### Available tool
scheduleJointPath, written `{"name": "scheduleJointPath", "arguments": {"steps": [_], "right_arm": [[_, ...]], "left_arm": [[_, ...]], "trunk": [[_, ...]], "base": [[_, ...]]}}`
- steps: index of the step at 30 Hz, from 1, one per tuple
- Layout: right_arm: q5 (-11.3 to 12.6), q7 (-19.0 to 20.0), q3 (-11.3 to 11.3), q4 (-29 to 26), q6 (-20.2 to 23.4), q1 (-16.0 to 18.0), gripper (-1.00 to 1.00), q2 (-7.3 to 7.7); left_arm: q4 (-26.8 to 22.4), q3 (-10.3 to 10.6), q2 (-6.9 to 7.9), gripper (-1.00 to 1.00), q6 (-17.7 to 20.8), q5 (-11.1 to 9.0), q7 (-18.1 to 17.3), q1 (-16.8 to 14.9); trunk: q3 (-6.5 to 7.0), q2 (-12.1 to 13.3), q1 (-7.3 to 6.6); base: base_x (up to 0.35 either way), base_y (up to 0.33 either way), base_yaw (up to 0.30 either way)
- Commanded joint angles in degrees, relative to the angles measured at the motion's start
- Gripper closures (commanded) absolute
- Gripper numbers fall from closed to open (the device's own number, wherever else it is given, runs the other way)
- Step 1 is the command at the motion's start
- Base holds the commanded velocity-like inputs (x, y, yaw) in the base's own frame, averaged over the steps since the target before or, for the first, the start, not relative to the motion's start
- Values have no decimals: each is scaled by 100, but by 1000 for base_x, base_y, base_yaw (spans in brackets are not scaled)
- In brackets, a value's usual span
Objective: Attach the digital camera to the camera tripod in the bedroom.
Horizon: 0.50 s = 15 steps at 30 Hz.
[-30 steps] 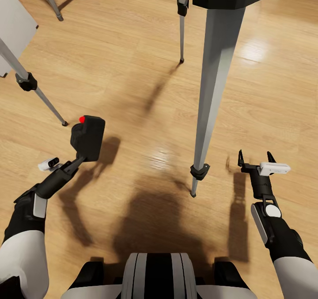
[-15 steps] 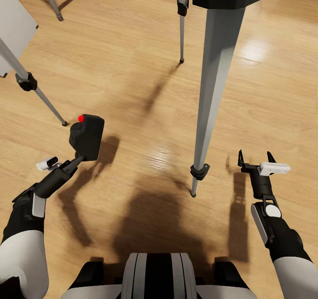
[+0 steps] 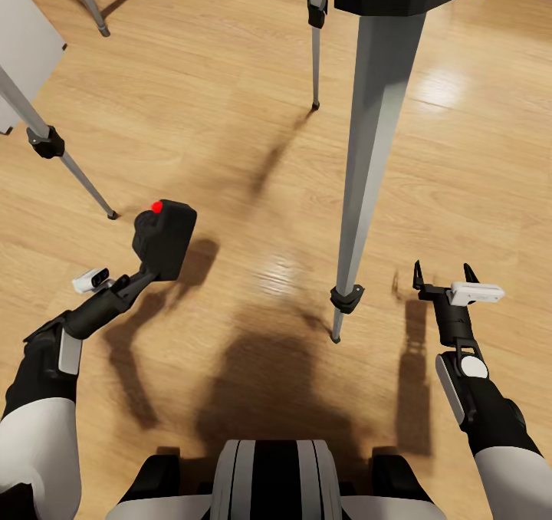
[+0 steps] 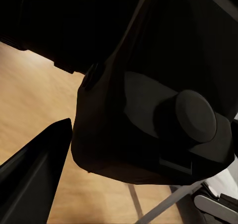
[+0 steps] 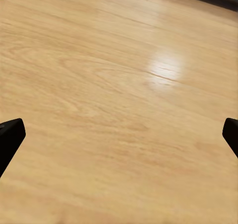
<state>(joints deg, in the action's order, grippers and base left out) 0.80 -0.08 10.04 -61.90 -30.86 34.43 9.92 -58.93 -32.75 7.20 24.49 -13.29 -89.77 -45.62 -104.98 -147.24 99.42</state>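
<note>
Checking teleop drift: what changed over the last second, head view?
The left hand, shut on the digital camera, carried it slightly toward the camera tripod leg, after a small dip the other way. The right hand stayed open and still; tripod and view unchanged.

1. Two arms – white shells on the upper parts, matte black from the forearms down.
2. Left arm point(image 3: 46, 397): a black forearm with a pale grey oval panel near the wrist, narrowing to a slim black link; a small white camera block with a dark lens sits beside it.
3. Left gripper point(image 3: 146, 273): thin black fingers.
4. Right arm point(image 3: 479, 405): a black forearm with a grey side panel and a round white cap at the wrist.
5. Right gripper point(image 3: 443, 274): two short, black, pointed fingers – a flat white bar-shaped camera module is mounted behind them.
6. Trunk point(image 3: 272, 478): a black centre strip between white and grey bands, with rounded black shoulders on either side.
</note>
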Motion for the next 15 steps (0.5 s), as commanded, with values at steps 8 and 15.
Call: {"name": "scheduleJointPath", "arguments": {"steps": [8, 15], "right_arm": [[8, -1, -2, 3, -16, 2, -100, 1], [8, -1, -2, 3, -16, 2, -100, 1]], "left_arm": [[30, 13, 4, 100, 50, 2, -23, -3], [38, 14, 27, 100, 51, 2, -23, -1]], "trunk": [[-2, -1, -1], [-2, -1, -1]], "base": [[0, 0, 0], [0, 0, 0]]}}
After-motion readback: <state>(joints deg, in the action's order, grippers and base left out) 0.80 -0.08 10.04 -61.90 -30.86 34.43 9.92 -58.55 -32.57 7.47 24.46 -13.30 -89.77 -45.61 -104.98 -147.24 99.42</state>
